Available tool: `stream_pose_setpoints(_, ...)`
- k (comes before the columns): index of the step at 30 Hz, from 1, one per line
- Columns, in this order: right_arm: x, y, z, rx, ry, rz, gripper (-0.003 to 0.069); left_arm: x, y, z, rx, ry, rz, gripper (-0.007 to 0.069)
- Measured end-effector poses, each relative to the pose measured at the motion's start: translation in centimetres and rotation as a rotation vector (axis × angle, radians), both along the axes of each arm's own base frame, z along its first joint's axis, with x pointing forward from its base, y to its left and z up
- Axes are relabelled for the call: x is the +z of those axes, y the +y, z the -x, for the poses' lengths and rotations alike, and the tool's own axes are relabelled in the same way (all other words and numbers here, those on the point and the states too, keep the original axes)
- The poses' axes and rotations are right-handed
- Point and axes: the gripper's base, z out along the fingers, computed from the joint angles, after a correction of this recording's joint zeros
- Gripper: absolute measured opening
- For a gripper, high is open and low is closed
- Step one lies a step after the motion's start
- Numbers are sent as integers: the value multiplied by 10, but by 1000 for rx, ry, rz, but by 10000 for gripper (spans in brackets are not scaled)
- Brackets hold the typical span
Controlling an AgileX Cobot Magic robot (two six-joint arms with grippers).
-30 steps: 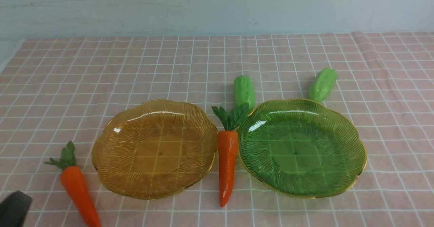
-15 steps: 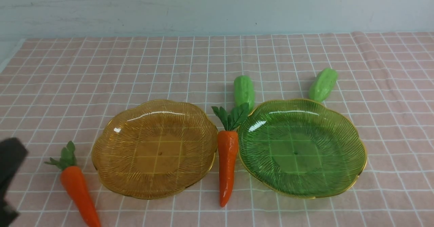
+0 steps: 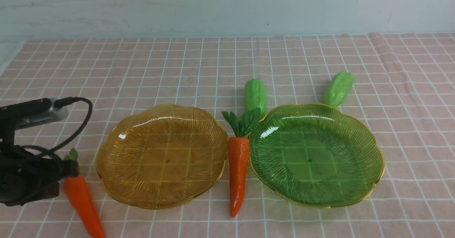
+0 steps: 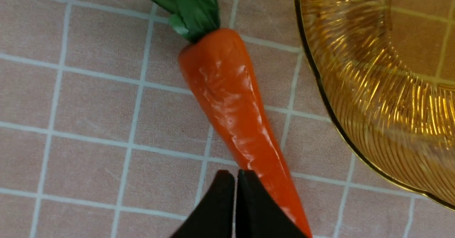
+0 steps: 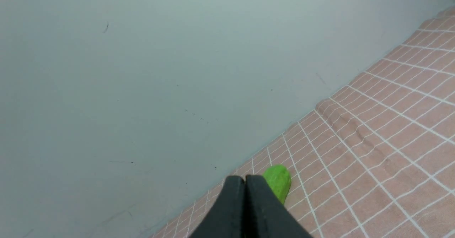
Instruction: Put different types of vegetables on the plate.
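Our left fingers (image 4: 217, 206), pressed together, have swung in over the left carrot (image 3: 82, 200) on the tabletop (image 3: 177, 64) beside the amber plate (image 3: 106, 160), our left arm (image 3: 25, 174) hiding its leaves. The other carrot (image 3: 238, 174) lies between the plates, with the left gourd (image 3: 256, 95) and right gourd (image 3: 338, 87) behind the green plate (image 3: 369, 167); our right fingers (image 5: 230, 209) are together.

Orange carrots (image 3: 83, 206) (image 3: 238, 174), dark-green tops (image 3: 243, 120); light-green gourds (image 3: 256, 94) (image 3: 338, 88); amber plate (image 3: 161, 156); green plate (image 3: 316, 156); pink white-gridded cloth (image 3: 177, 71).

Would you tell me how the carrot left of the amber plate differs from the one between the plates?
The left carrot lies slanted; the middle carrot lies nearly straight. The shut left gripper hangs by the left carrot; none is near the middle carrot. Both are orange, green-topped.
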Motion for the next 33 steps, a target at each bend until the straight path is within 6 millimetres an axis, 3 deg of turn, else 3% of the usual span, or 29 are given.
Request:
stream_pose_setpoints(4,0,4,0,45,40,-71,-15,-11,2,-9,-15,42,-2,22)
stream_pose_setpoints(7,23,14,6,147,80,-43,-15,-16,3,-16,-9,23,-7,100)
stream_pose_setpoints(10,56,21,6,227,139,58,-15,-24,2,-20,16,40,24,242)
stream_pose_setpoints(14,93,34,-10,423,367,241,-15,-41,3,-29,36,79,40,461)
stream_pose_setpoints(18,113,42,-22,572,469,354,-15,-60,4,-38,67,111,51,538)
stream_pose_setpoints(21,120,46,-23,616,436,368,-15,-70,4,-40,78,146,60,526)
stream_pose_setpoints(25,121,47,-23,631,413,378,-15,-72,5,-42,66,177,48,250)
stream_pose_setpoints(27,122,47,-23,629,411,380,-15,-65,7,-44,49,207,31,206)
stream_pose_setpoints(29,122,46,-23,621,404,382,-15,-54,8,-47,36,208,13,205)
stream_pose_setpoints(33,123,45,-25,603,390,380,-15,-2,-2,-51,-19,102,7,201)
